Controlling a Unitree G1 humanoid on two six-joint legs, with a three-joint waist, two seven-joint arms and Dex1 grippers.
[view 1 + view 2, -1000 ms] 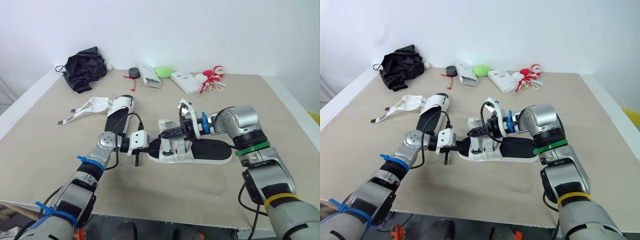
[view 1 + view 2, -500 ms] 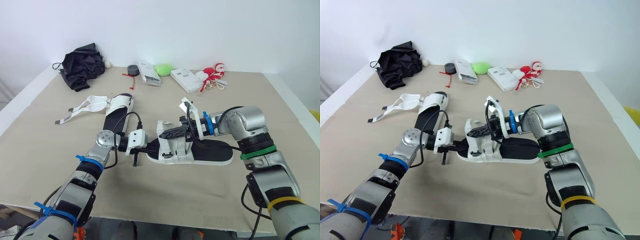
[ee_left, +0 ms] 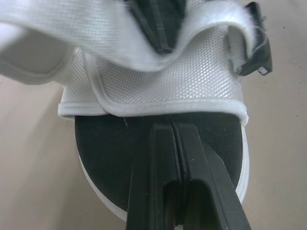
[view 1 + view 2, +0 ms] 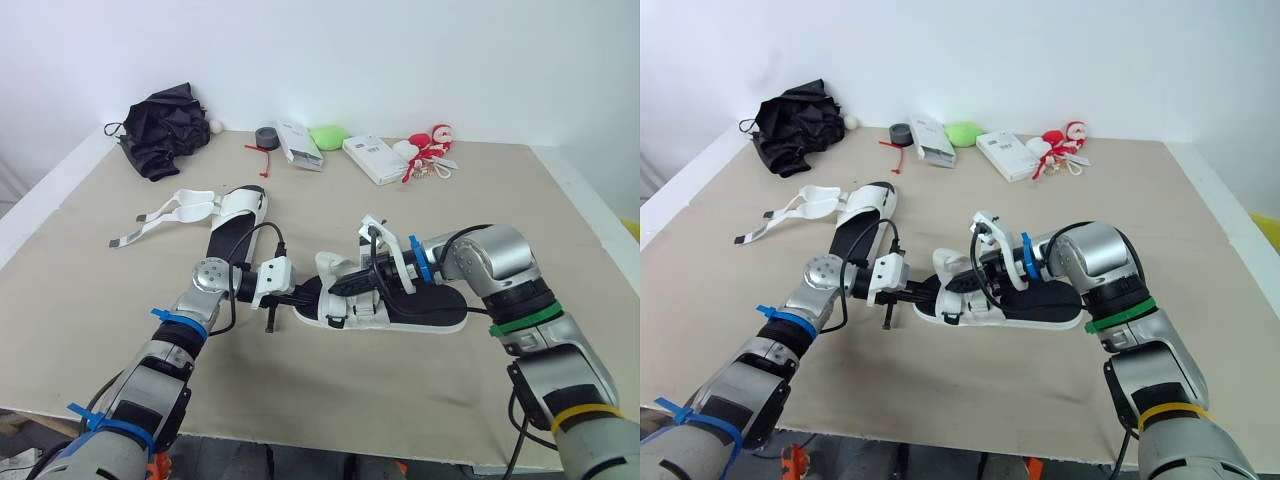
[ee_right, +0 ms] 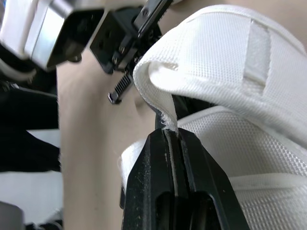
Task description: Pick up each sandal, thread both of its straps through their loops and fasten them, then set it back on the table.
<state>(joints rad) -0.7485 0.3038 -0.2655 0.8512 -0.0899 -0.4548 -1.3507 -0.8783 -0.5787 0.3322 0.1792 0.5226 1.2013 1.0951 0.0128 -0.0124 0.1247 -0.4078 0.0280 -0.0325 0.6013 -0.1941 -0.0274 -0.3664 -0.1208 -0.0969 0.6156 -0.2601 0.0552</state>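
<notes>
- Sandal (image 4: pixel 400 303) in hand lay flat on the desk (image 4: pixel 330 390) near its middle, long axis running from 9 o'clock to 3 o'clock, toe toward 9 and heel toward 3.
- Left gripper (image 4: pixel 312 298) came in from 9 o'clock along that axis. Its jaws were pressed together with their tips on the black footbed at the toe, just short of the front band. Whether they pinched anything could not be told.
- Right gripper (image 4: pixel 340 288) reached in from 3 o'clock, low over the footbed and along the same axis, so the two grippers faced each other tip to tip across the front band.
- Right jaws were clamped on the free end of the white strap (image 5: pixel 160 103), which rose from the tips and folded back over the band.
- A black loop (image 3: pixel 255 45) sat at one side edge of the front band, seen from the left wrist. It lay off to the side of the held strap end, not ahead of it along the 9-to-3 line.
- Judgement: the coming move turned on that offset. The right arm held the strap and was the nearer one, so it would need to swing the end crosswise to the long axis while the left jaws pinned the toe.
- Second sandal (image 4: pixel 238 212) lay at about 10 o'clock from the first, well apart, its straps hanging loose toward 9 o'clock.
</notes>
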